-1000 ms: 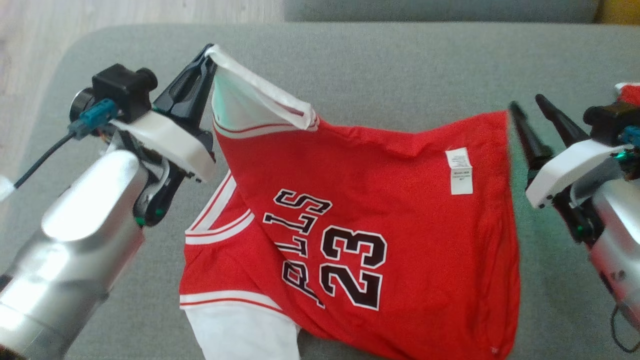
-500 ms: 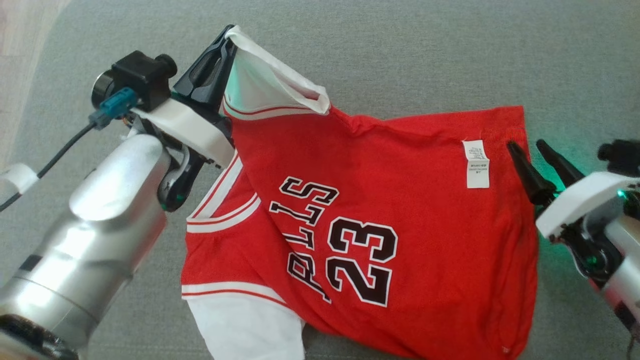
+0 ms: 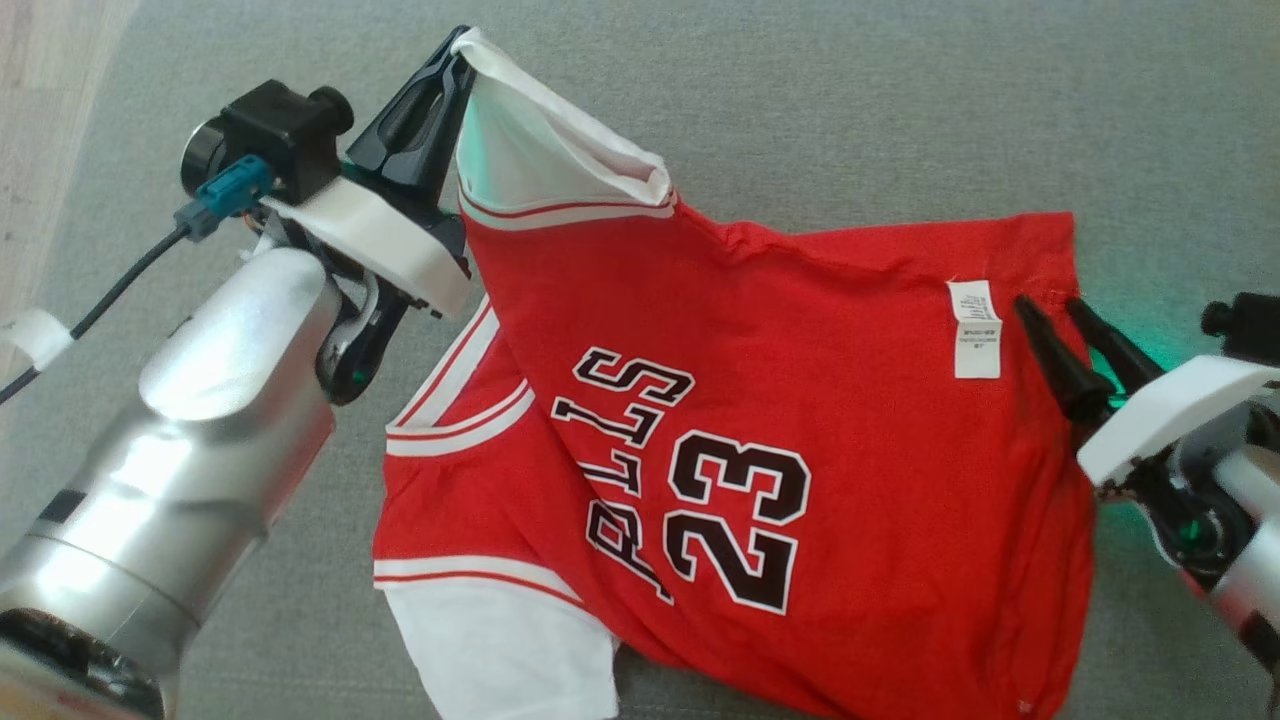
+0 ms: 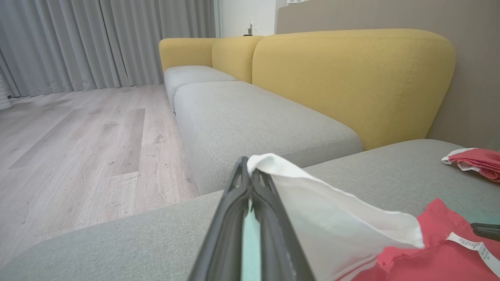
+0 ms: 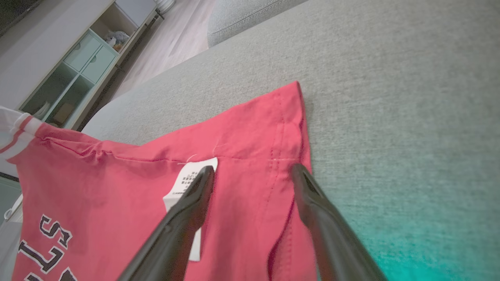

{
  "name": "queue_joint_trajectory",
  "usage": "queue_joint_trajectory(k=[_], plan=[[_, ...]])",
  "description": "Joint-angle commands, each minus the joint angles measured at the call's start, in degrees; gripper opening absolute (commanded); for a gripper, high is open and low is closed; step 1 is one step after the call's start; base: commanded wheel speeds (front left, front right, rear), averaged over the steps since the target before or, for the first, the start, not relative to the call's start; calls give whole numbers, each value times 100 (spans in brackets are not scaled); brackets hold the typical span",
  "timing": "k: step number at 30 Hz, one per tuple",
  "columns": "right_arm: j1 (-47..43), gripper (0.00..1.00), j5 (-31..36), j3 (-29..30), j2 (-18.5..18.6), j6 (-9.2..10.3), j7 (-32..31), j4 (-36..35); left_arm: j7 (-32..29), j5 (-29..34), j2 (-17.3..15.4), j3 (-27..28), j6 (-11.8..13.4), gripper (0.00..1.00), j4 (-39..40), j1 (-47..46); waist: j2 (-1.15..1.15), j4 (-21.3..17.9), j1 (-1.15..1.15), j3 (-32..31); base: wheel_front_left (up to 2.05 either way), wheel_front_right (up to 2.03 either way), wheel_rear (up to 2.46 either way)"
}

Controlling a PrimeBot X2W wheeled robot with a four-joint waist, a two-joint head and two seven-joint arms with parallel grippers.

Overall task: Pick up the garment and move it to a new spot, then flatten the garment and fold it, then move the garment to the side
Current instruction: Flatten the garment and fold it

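Observation:
The garment (image 3: pixel 800 420) is a red jersey with white sleeves, black "23" lettering and a white care label (image 3: pixel 976 328), spread on a grey sofa cushion (image 3: pixel 850 110). My left gripper (image 3: pixel 462 42) is shut on a white sleeve tip and holds it raised off the cushion; the pinched cloth (image 4: pixel 304 187) shows at the closed fingertips (image 4: pixel 244 168) in the left wrist view. My right gripper (image 3: pixel 1045 305) is open at the jersey's hem edge on the right. In the right wrist view its two fingers (image 5: pixel 203 183) straddle the red hem (image 5: pixel 289 156) next to the label.
The wood floor (image 3: pixel 50 120) lies past the cushion's left edge. In the left wrist view, yellow sofa backs (image 4: pixel 351 78) and more grey seats (image 4: pixel 254 117) stand beyond, and another red-and-white cloth (image 4: pixel 474 162) lies on the cushion at far right.
The head camera tilted down. My right gripper opened wide and moved in onto the jersey's right hem. The left gripper keeps holding the sleeve.

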State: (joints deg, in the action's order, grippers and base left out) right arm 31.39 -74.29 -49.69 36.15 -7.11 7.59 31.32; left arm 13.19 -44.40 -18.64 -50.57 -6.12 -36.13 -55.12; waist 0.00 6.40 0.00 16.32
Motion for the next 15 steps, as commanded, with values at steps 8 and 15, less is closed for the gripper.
queue_joint_trajectory(k=[8, 15], plan=[[190, 100, -264, -200, 240, -37, 153, 190, 84, 4, -90, 151, -44, 0, 27, -405, 0, 90, 0, 59, 0, 0, 0], [217, 90, -407, -344, 262, -37, 261, 155, 111, -20, -85, 172, -54, 0, -16, -403, 0, 90, 0, 56, 0, 0, 0]])
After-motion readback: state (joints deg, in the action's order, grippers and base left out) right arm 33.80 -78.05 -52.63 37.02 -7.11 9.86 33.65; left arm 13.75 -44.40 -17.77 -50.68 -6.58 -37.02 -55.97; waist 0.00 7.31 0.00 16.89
